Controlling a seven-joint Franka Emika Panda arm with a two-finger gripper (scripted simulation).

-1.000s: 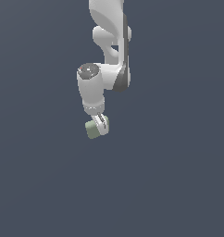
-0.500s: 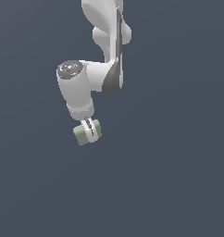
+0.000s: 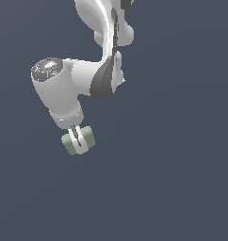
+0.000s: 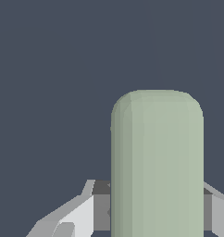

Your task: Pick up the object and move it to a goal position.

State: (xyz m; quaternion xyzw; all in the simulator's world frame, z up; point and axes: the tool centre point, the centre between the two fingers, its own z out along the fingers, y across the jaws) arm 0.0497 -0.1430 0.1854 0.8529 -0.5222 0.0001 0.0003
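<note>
Exterior view: the arm (image 3: pixel 104 42) descends from the top edge, bends at a dark-banded joint, and extends toward the exterior view's left, ending in a wrist with a round grey cap. From there the hand points downward, tilted slightly. The gripper (image 3: pixel 78 141) hangs below the wrist, its white fingers (image 3: pixel 79 145) pinching the block (image 3: pixel 70 143) between them. The block shows on both sides of the near finger. Block and gripper are set against a plain dark blue-grey background, with no supporting surface discernible beneath.

Wrist view: the block (image 4: pixel 156 162) fills the centre, upright, pale sage-green with rounded corners. Grey-white fingers (image 4: pixel 81 215) flank it on either side, pressed against its faces.
</note>
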